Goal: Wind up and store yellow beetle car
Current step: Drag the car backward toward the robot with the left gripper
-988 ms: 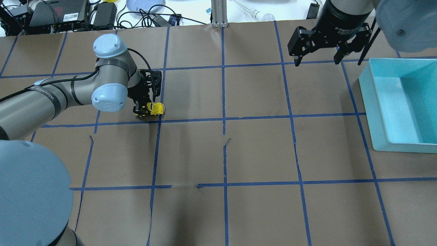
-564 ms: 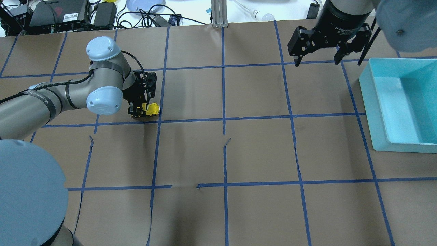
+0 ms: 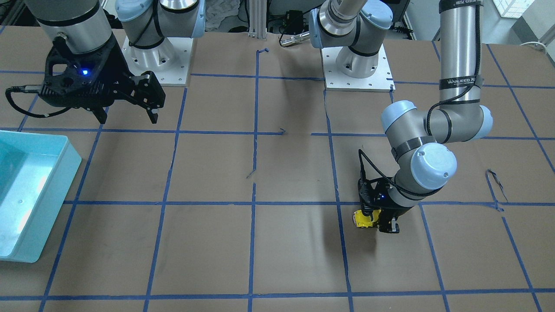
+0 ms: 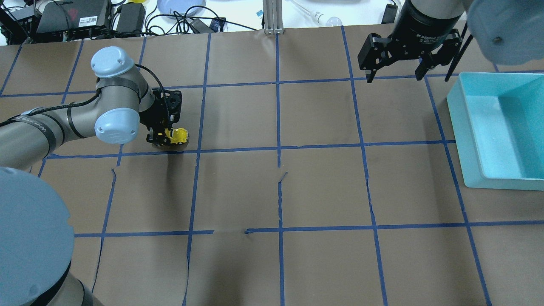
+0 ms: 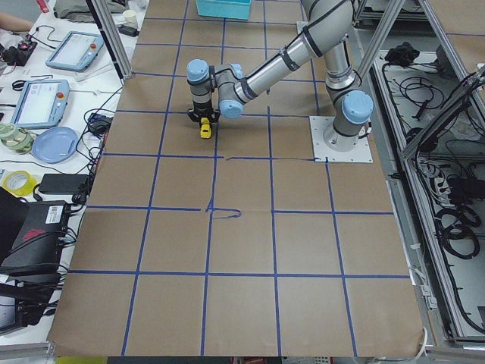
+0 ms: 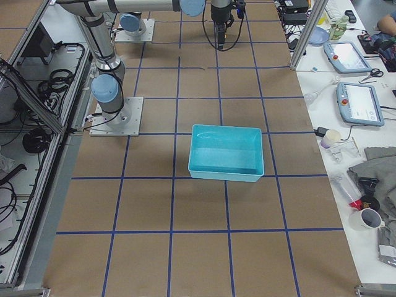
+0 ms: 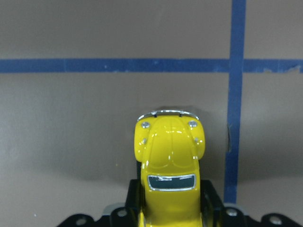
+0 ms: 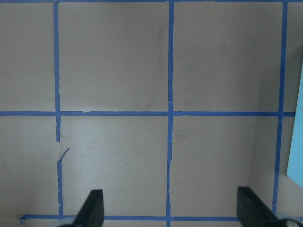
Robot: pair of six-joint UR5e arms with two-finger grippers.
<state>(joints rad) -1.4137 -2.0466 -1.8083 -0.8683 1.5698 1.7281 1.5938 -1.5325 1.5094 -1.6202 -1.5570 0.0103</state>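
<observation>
The yellow beetle car (image 4: 177,135) is down on the brown table on the left side. My left gripper (image 4: 163,137) is shut on its rear half, and the rounded hood sticks out from between the fingers. The left wrist view shows the car (image 7: 169,161) nose forward, wheels on the table, held between the black pads (image 7: 210,203). It also shows in the front-facing view (image 3: 364,218) and in the exterior left view (image 5: 204,130). My right gripper (image 4: 394,74) hangs open and empty high at the far right, its fingertips (image 8: 94,208) wide apart.
A turquoise bin (image 4: 501,127) stands at the table's right edge, also seen in the front-facing view (image 3: 26,195). Blue tape lines grid the brown paper. Cables, boxes and a plate (image 4: 180,6) lie beyond the far edge.
My left gripper has pulled the yellow car to the left along the table, across roughly one car length. The right arm has not moved.
</observation>
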